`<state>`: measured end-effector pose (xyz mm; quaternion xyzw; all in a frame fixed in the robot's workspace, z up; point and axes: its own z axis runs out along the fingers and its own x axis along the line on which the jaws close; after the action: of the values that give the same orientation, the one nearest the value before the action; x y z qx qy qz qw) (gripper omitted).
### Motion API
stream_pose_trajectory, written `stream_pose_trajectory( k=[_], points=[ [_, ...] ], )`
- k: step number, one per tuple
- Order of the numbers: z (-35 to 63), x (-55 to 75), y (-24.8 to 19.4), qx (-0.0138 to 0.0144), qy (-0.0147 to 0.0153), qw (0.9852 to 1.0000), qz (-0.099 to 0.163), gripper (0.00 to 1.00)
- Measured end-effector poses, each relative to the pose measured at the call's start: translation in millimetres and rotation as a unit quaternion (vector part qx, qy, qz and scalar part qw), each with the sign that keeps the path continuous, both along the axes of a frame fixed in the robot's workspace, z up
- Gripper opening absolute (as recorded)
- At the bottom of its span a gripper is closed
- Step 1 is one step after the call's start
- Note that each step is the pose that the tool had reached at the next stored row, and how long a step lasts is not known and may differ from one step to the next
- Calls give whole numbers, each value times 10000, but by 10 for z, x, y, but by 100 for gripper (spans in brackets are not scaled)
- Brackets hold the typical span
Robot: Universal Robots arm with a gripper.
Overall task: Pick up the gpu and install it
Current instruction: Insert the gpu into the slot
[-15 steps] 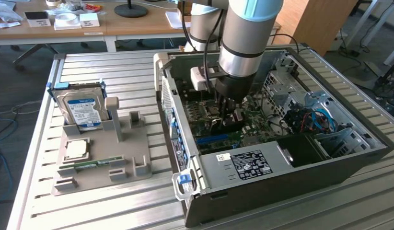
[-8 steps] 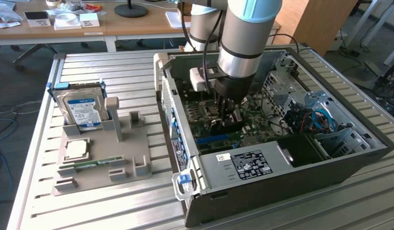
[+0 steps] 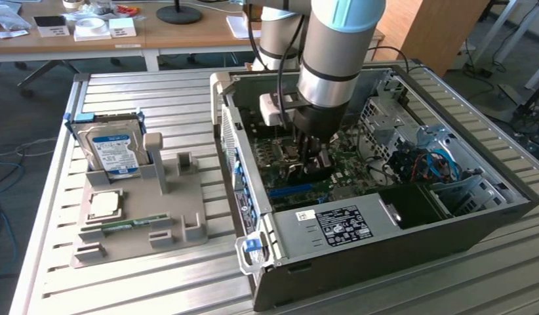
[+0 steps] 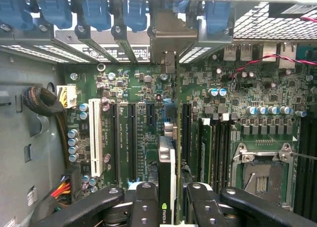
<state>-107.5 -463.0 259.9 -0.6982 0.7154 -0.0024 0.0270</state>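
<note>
Slatted metal table [image 3: 147, 92], with a wooden desk [image 3: 164, 36] behind it carrying small boxes and papers.

Exterior view:
- One computer case [image 3: 383, 230], lying on its side with the side panel off and the motherboard [image 3: 348, 177] exposed.
- One robot arm [image 3: 339, 52], reaching straight down into the case.
- One gripper [image 3: 311, 172], low over the motherboard. What it grips is hard to make out from this angle.
- One grey holder tray [image 3: 178, 197], at the exterior view's left of the case.
- One hard drive [image 3: 112, 147] with a blue label, standing upright in the tray.
- One square processor chip [image 3: 105, 205], lying flat in the tray.
- One green memory stick [image 3: 125, 225], lying flat in the tray, just beside the chip.

Wrist view:
- One gpu [image 4: 167, 187], held edge-on and upright above the board between the long black slots. Whether its lower edge sits in a slot cannot be told.
- Two black fingers [image 4: 143, 207], one on each face of the gpu, pinching it.
- One white expansion slot [image 4: 96, 138].
- One empty processor socket [image 4: 257, 172].
- At least five blue clips [image 4: 94, 11], in a row along the rear wall of the case.
</note>
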Motion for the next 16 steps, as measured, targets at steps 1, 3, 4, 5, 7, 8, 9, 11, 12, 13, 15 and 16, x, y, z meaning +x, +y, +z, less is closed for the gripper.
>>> stream_pose_trajectory(
  k=[1, 3, 4, 5, 7, 8, 9, 11, 12, 13, 15, 16],
  points=[
    [-2, 0, 0, -1, 0, 10000, 0, 27],
    [-2, 0, 0, -1, 1, 10000, 0, 27],
    [-2, 0, 0, -1, 0, 10000, 0, 27],
    [-3, 0, 0, 0, 0, 10000, 0, 27],
    [-8, 0, 0, 1, -1, 10000, 0, 27],
    [-12, 0, 0, 2, -1, 10000, 0, 27],
    [-15, 0, 0, 1, -1, 10000, 0, 27],
    [-21, 0, 0, -1, 0, 10000, 1, 27],
    [-22, 0, 0, -1, 0, 10000, 1, 27],
    [-22, 0, 0, -1, 0, 10000, 1, 27],
    [-22, -1, 0, -1, 0, 10000, 0, 27],
    [-22, -1, 0, 0, 0, 10000, 0, 27]
  ],
)
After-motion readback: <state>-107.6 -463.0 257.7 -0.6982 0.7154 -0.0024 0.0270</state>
